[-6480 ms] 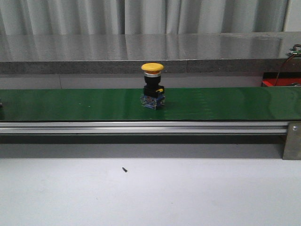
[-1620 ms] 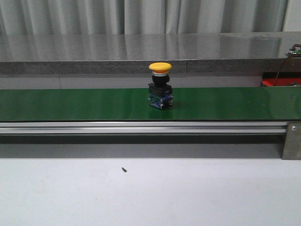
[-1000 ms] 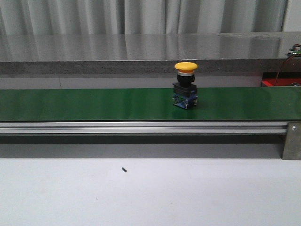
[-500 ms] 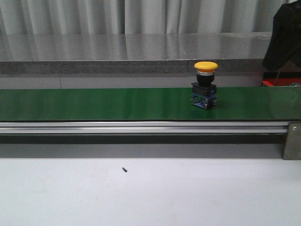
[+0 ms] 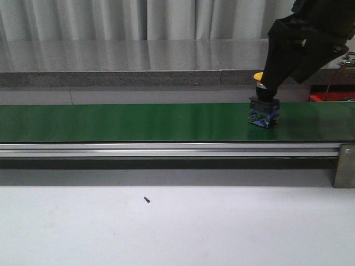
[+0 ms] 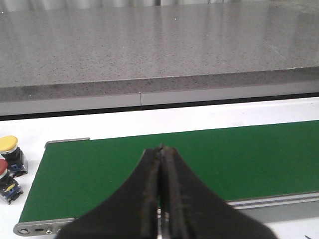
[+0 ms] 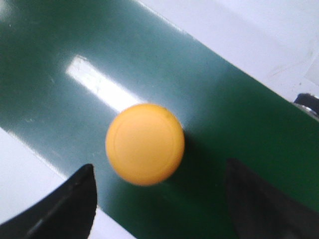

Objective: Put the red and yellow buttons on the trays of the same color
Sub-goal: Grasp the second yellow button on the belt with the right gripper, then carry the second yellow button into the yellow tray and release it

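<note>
Here the green conveyor belt [image 5: 138, 122] runs the full width of the front view, edged along its near side by a silver rail [image 5: 166, 149] with a metal bracket [image 5: 344, 165] at the right end; the white table [image 5: 177, 227] in front is open apart from one small dark speck [image 5: 147, 199]. Behind the belt a grey stone ledge [image 5: 138, 61] rises as a step. The yellow button [image 5: 263, 105] stands upright on the belt toward its right end, with belt surface free on both sides of it. The right gripper [image 7: 159, 199] hangs directly above it, fingers [image 7: 67, 204] spread wide to either side of the yellow cap and not touching it, holding nothing. The left gripper [image 6: 160, 199] has its fingers pressed together, nothing between them, above the belt's left end, where a second yellow button [image 6: 10, 149] and a red button [image 6: 6, 177] sit on the table just beside the belt's edge.
</note>
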Tool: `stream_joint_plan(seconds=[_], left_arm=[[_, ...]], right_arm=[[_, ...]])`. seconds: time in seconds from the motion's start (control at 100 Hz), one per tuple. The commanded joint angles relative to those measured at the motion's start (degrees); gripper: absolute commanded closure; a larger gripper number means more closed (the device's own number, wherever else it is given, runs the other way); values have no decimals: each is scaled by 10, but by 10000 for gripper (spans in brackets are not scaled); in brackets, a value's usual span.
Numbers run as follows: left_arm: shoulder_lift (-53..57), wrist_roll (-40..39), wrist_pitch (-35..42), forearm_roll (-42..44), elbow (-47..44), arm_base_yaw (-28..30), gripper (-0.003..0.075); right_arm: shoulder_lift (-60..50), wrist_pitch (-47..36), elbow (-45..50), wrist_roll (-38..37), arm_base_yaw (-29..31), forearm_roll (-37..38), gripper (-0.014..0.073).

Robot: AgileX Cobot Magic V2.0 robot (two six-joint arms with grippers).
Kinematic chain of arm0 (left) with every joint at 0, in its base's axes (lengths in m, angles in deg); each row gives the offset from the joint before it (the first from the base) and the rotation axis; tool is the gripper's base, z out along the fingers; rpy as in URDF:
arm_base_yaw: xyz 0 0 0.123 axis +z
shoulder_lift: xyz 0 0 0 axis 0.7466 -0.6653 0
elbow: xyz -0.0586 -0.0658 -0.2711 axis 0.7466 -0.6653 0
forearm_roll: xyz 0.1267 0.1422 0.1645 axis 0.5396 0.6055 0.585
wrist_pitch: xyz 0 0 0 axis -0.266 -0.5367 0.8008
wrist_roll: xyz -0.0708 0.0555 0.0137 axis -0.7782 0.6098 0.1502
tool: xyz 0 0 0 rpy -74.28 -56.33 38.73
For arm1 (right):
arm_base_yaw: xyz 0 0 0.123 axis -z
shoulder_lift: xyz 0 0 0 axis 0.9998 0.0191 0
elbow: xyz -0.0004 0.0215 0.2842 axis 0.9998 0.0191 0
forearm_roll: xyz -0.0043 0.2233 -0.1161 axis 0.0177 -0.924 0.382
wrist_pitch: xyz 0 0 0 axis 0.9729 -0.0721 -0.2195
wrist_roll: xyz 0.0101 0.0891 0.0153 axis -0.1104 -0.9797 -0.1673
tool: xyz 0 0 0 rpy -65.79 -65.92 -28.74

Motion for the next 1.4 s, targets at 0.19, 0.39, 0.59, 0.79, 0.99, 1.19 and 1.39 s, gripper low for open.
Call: stream_joint_plan(seconds=[0.19, 0.39, 0.59, 0.79, 0.99, 1.19, 1.39], left_arm=[[-4, 0, 45, -8, 16, -5, 740], [-4, 0, 45, -8, 16, -5, 740], [-4, 0, 45, -8, 16, -5, 740], [-4, 0, 45, -8, 16, -5, 740], [-4, 0, 45, -8, 16, -5, 740], [-4, 0, 45, -8, 16, -5, 740], [-4, 0, 45, -8, 16, -5, 740]], right_arm=[[25, -18, -50, 7, 0, -12, 120], [36, -5, -50, 7, 1, -10, 287], [27, 46, -74, -10, 3, 26, 336], [-16, 80, -82, -28, 38, 42, 336], [-62, 122, -70, -31, 149, 40, 336], [-86, 113, -35, -31, 289, 34, 336], [-86, 55, 5, -31, 375, 28, 336]])
